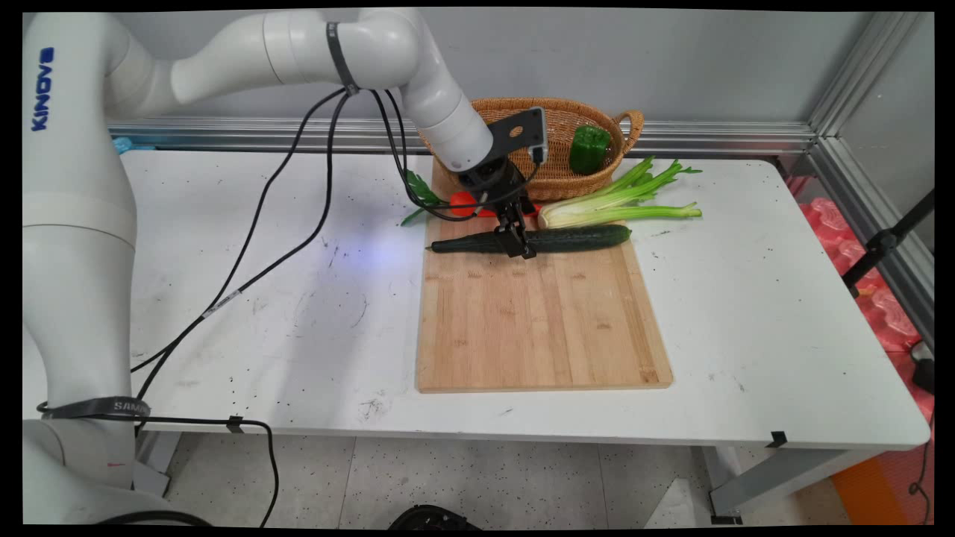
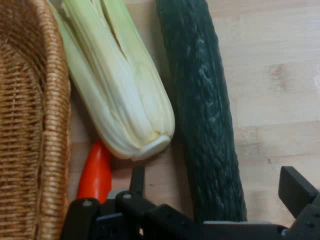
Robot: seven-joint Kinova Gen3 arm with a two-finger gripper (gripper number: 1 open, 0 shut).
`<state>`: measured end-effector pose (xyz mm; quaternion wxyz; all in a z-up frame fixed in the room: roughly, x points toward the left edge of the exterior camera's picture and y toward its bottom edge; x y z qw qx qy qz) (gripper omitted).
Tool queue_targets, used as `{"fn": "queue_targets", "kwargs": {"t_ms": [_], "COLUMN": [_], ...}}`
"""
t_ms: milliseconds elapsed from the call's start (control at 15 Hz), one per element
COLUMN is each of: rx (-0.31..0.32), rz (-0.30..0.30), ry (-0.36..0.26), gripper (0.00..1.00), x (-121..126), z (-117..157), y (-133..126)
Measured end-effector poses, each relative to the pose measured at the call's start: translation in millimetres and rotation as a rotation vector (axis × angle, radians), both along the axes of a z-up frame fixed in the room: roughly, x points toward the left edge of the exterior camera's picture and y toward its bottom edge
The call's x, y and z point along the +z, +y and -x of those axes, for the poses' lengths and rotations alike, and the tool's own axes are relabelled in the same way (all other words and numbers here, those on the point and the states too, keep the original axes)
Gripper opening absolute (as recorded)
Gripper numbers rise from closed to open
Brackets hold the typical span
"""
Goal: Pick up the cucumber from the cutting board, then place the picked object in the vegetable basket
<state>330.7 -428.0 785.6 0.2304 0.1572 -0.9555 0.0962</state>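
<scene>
We see fingers [image 2: 210, 200] apart, straddling cucumber [image 1: 567, 239] | long, dark green, bumpy | on bamboo board [image 1: 537, 321]

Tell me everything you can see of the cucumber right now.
The cucumber is long, dark green and bumpy-skinned, whole, with one end tapering to a point. It lies flat across the far end of the wooden cutting board, the pointed tip just past the board's edge. The celery lies close beside it. The open end effector straddles it, one finger on each side.

The white table [image 1: 224, 313] bears a wooden cutting board [image 1: 537, 328] and a wicker basket [image 1: 567, 179].
</scene>
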Motion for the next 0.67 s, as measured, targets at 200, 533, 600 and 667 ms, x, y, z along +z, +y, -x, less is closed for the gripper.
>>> {"fn": "queue_targets", "kwargs": {"t_ms": [200,533,600,667], "rx": [0.001,0.008,0.009,0.010], "rz": [-0.007,-0.022,-0.024,-0.025], "ry": [0.001,0.004,0.005,0.007], "gripper": [1.00,0.00,0.00,0.00], "x": [-8.4,-15.4,-15.1,-14.2], "z": [2.3,7.6,8.7,9.6], "y": [-2.3,-4.4,-4.7,-4.8]}}
